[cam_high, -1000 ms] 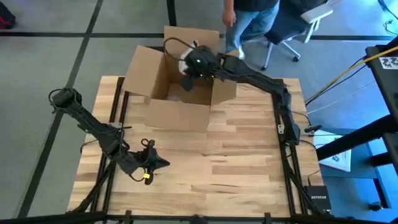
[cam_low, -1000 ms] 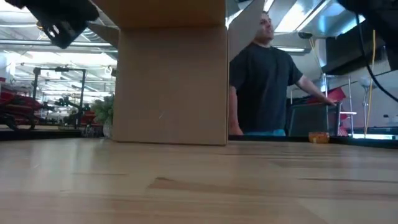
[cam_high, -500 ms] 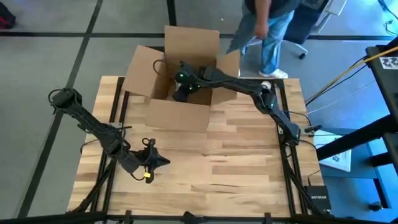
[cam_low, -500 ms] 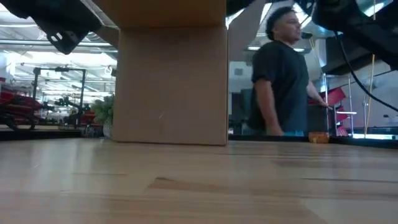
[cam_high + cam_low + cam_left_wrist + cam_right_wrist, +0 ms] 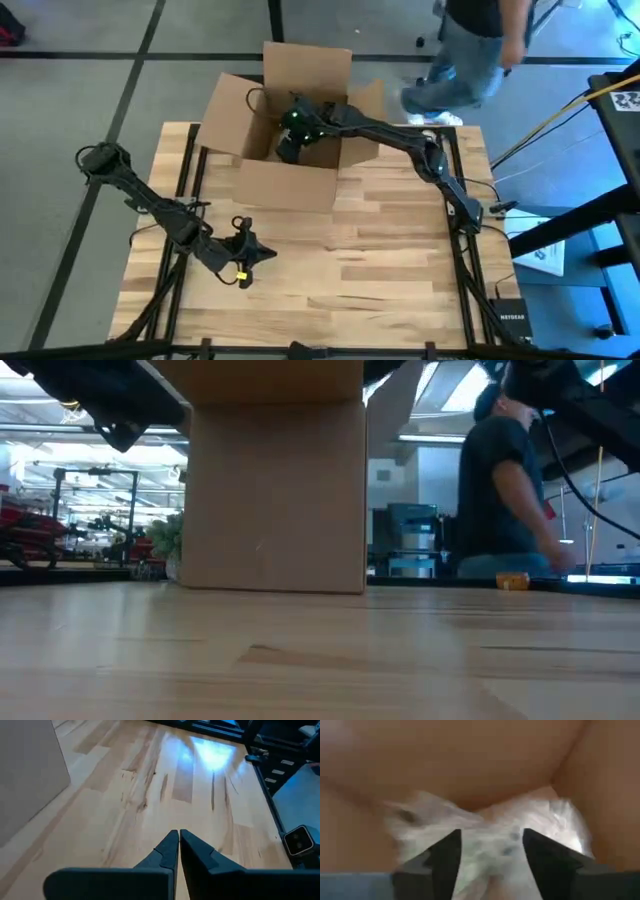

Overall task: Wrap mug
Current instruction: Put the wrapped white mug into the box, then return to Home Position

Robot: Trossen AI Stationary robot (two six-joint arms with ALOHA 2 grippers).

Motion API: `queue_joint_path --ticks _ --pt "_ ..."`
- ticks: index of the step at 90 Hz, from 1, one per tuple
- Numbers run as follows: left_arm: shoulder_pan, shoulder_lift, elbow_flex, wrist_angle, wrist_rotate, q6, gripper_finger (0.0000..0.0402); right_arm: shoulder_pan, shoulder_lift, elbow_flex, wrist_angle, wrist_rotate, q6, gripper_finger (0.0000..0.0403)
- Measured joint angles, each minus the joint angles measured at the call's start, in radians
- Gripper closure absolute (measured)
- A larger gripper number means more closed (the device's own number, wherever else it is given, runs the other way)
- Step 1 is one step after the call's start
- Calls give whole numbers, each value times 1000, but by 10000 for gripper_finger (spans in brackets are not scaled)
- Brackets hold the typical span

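**Right gripper down in the box with the wrapped bundle**

My right gripper (image 5: 290, 140) is reaching down into the open cardboard box (image 5: 285, 182) at the far side of the table (image 5: 380, 260). In the right wrist view my two fingers (image 5: 445, 855) stand apart with a white, crinkly wrapped bundle (image 5: 490, 835) sitting between them. It fills the gap, but the shot is blurry and I can't tell if the pads are actually pressing on it or just straddling it. The mug itself I can't see at all, only the wrapping, with brown box walls all around it.

From the low view the box front (image 5: 275, 490) blocks everything inside, so no help there.

My left gripper (image 5: 262, 253) is waiting over the near left part of the table, well apart from the box. In the left wrist view its fingers (image 5: 167, 851) are pinched together at the tips with nothing between them, just bare wood underneath.

Beyond the table's far edge a person (image 5: 470, 55) in jeans is on the floor near the right corner, also visible behind the box in the low view.
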Motion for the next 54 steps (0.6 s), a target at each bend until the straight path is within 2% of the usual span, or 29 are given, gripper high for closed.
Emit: queue_joint_path --ticks 11,27,43,54 --pt "0 0 0 1 0 9 402 9 -64 0 -20 3 -14 168" --pt "0 -2 0 1 9 27 402 52 -192 -1 -40 -4 -67 172" --pt "0 -56 0 -29 37 36 402 140 -309 0 -107 -13 -121 195" --pt "0 -136 0 -116 38 29 402 193 -379 -1 -186 -14 -120 230"
